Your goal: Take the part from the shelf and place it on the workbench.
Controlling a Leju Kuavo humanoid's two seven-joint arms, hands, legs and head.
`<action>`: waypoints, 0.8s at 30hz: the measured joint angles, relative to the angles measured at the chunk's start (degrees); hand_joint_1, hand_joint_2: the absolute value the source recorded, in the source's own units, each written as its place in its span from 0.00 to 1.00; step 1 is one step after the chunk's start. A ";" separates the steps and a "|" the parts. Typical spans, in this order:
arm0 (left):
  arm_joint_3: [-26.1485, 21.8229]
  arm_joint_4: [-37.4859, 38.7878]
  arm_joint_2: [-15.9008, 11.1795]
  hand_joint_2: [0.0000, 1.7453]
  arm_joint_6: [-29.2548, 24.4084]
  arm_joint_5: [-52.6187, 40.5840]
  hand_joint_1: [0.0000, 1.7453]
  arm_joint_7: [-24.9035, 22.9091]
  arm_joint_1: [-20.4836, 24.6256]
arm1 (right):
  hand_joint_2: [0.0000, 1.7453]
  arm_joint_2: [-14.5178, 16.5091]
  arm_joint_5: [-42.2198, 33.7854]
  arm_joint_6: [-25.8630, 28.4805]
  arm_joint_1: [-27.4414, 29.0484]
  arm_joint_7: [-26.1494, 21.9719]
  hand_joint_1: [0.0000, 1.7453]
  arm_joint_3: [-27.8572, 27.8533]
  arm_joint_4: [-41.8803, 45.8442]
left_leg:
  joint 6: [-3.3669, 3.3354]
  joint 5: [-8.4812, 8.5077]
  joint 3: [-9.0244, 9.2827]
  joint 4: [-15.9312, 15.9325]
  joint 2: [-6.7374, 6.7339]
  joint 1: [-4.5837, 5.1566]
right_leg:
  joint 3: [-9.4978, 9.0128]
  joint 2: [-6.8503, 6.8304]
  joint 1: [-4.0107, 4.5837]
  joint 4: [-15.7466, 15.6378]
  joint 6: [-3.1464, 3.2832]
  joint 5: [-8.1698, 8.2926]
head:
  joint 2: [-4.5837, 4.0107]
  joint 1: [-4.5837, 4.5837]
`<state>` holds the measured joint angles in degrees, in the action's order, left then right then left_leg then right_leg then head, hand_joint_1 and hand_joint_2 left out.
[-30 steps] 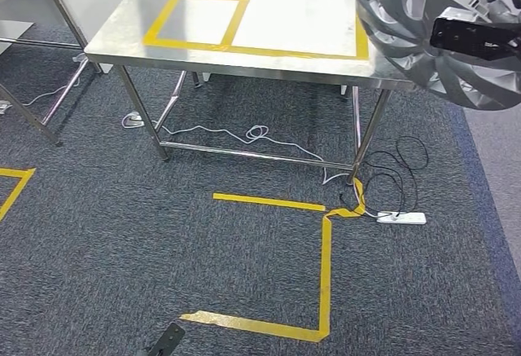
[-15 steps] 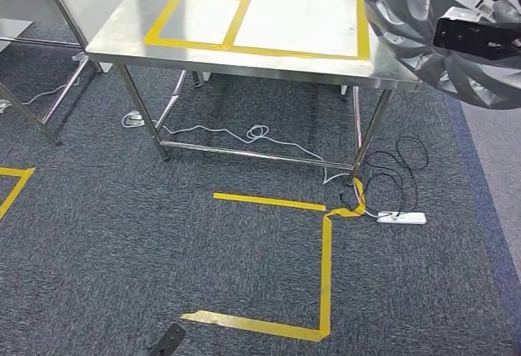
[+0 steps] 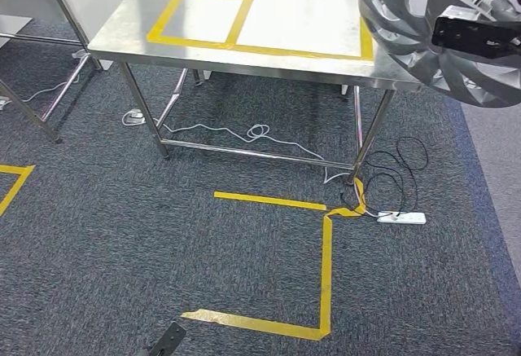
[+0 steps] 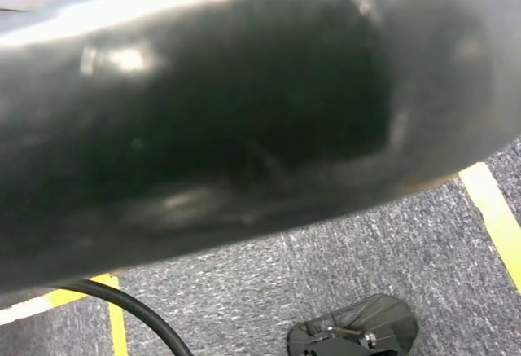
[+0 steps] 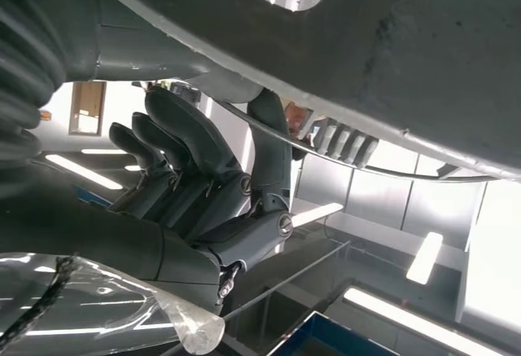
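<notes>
The part is a silver wheel cover with curved spokes, held in the air at the upper right of the head view, over the right end of the workbench. My right hand grips it, dark fingers lying across its face. In the right wrist view the dark fingers curl under the part's grey rim, with a finger pressed up against it. The steel workbench stands ahead, its top marked with a large yellow-taped rectangle and a smaller one.
White and black cables and a white power strip lie on the grey carpet by the workbench's right legs. Yellow floor tape forms a corner in front of it. Another steel table stands at the far left.
The whole picture has shifted slightly, so the camera has moved a little. The wheel cover stays in my right hand and has wobbled only slightly.
</notes>
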<state>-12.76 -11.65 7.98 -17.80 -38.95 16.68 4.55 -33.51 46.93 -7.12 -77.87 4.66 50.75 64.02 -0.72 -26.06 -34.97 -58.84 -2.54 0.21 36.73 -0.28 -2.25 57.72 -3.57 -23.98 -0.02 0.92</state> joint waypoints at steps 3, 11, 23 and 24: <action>0.00 0.00 0.00 0.00 -0.01 -0.02 0.00 0.00 0.00 | 1.00 0.00 0.01 0.00 0.00 0.00 1.00 0.00 0.00 | 0.00 0.00 0.00 0.00 -0.01 -0.01 | 0.01 0.02 0.03 0.01 0.00 0.00 | 0.00 0.00; 0.00 0.00 0.02 0.00 0.07 -0.06 0.00 -0.05 0.00 | 1.00 -0.02 0.02 0.02 0.01 0.00 1.00 0.01 0.00 | 0.00 0.01 0.01 0.00 -0.01 -0.04 | 0.01 0.02 0.06 0.02 0.00 0.00 | 0.00 0.00; 0.00 0.00 0.02 0.00 0.16 -0.06 0.00 -0.07 0.00 | 1.00 -0.11 0.02 -0.01 0.00 0.00 1.00 0.01 0.00 | -0.01 0.01 0.00 0.00 -0.01 -0.03 | 0.01 0.02 0.05 0.01 0.00 0.00 | 0.00 0.00; 0.00 0.00 0.02 0.00 0.16 -0.06 0.00 -0.07 0.00 | 1.00 -0.13 0.02 -0.01 0.00 0.00 1.00 0.01 0.00 | -0.01 0.01 0.00 0.00 -0.01 -0.03 | 0.01 0.02 0.05 0.01 0.00 0.00 | 0.00 0.00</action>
<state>-12.76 -11.65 8.00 -17.64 -39.01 16.61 4.55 -33.64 46.95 -7.13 -77.87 4.66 50.76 64.02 -0.73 -26.04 -34.96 -58.84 -2.55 0.18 36.74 -0.27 -2.20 57.73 -3.57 -23.98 -0.02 0.92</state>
